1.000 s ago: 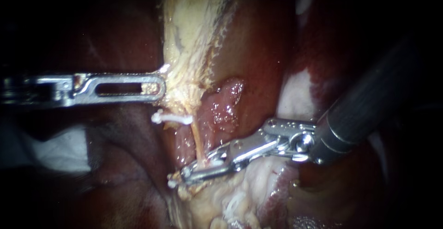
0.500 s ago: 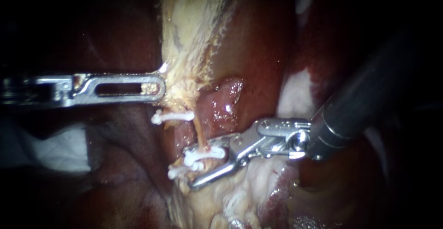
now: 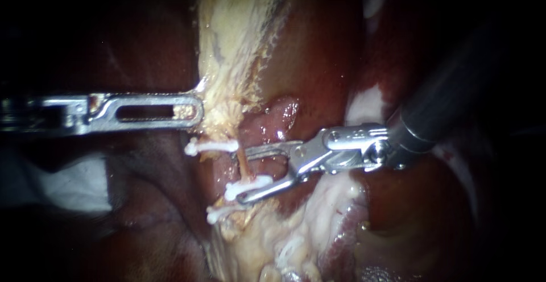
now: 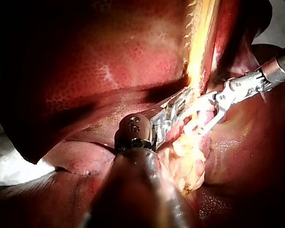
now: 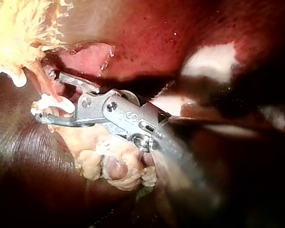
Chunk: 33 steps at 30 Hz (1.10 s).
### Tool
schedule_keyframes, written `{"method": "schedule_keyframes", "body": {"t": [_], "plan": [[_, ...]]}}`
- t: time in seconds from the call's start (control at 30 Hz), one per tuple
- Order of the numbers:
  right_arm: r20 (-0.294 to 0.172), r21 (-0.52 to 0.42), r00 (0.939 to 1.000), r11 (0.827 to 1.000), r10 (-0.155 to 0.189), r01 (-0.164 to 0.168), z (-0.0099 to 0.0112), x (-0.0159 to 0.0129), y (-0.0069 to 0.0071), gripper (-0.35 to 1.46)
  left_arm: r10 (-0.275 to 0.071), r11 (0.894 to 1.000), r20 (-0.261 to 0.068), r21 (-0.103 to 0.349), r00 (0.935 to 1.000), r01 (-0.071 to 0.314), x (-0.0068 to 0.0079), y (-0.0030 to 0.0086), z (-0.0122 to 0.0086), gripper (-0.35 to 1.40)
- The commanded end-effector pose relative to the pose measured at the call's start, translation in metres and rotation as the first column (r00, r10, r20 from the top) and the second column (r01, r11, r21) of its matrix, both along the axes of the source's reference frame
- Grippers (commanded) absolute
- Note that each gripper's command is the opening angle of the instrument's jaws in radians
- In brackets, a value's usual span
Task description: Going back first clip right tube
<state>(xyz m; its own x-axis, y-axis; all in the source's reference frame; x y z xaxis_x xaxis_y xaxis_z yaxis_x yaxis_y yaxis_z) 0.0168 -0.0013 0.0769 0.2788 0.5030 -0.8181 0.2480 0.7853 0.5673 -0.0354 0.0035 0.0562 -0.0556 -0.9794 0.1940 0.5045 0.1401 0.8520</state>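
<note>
A thin tan tube (image 3: 244, 165) runs down from the pale yellow gallbladder (image 3: 236, 37). It carries three white clips: an upper clip (image 3: 211, 145), a middle clip (image 3: 248, 188) and a lower clip (image 3: 219, 213). My right instrument (image 3: 245, 174) stands open, its jaws either side of the tube, the lower jaw lying against the middle clip. In the right wrist view the same open jaws (image 5: 50, 97) frame that clip (image 5: 53, 103). My left instrument (image 3: 196, 110) is shut on the gallbladder's pale lower end, and the left wrist view shows this grip (image 4: 178, 111).
Dark red liver (image 3: 318, 49) surrounds the site. Lumpy pale fatty tissue (image 3: 284, 242) lies under the clips. A pink fold (image 3: 273, 125) sits just right of the tube. White cloth (image 3: 68, 185) shows at the lower left.
My right instrument's jaws, shut low on the tube a second ago, have opened and left a white clip there. They have since lifted slightly and drawn back to the right. The left instrument holds still.
</note>
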Motion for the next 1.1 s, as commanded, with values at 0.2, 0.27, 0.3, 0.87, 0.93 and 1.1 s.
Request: {"method": "schedule_keyframes", "body": {"t": [0.2, 0.27, 0.3, 0.87, 0.93, 1.1], "plan": [[-0.017, -0.070, 0.9998, 0.997, 0.009, -0.011, -0.0024, -0.0031, 0.0005, 0.60, 0.000, 1.000, 0.000, -0.001, 1.0000, 0.000, 0.0000, -0.0001, 0.0002, -0.35], [-0.022, -0.103, 0.9996, 0.994, 0.016, -0.018, -0.0033, -0.0047, 0.0008, 0.60, 0.001, 1.000, 0.000, -0.002, 1.0000, -0.001, 0.0000, -0.0001, 0.0003, -0.35], [-0.022, -0.112, 0.9996, 0.993, 0.020, -0.022, -0.0037, -0.0054, 0.0010, 0.60, 0.001, 1.000, 0.000, -0.002, 1.0000, -0.001, 0.0000, -0.0001, 0.0003, -0.35], [0.006, -0.174, 0.9966, 0.981, 0.082, -0.080, -0.0115, -0.0177, 0.0045, 0.60, 0.001, 1.000, 0.000, -0.004, 1.0000, -0.001, 0.0000, -0.0002, 0.0007, -0.35], [0.007, -0.174, 0.9965, 0.981, 0.083, -0.081, -0.0121, -0.0182, 0.0048, 0.60, 0.001, 1.000, -0.001, -0.005, 1.0000, -0.001, -0.0001, -0.0002, 0.0009, -0.35], [0.003, -0.169, 0.9970, 0.983, 0.077, -0.075, -0.0127, -0.0183, 0.0045, 0.60, -0.001, 1.000, -0.003, -0.008, 1.0000, 0.001, -0.0005, -0.0004, 0.0015, -0.35]]}}
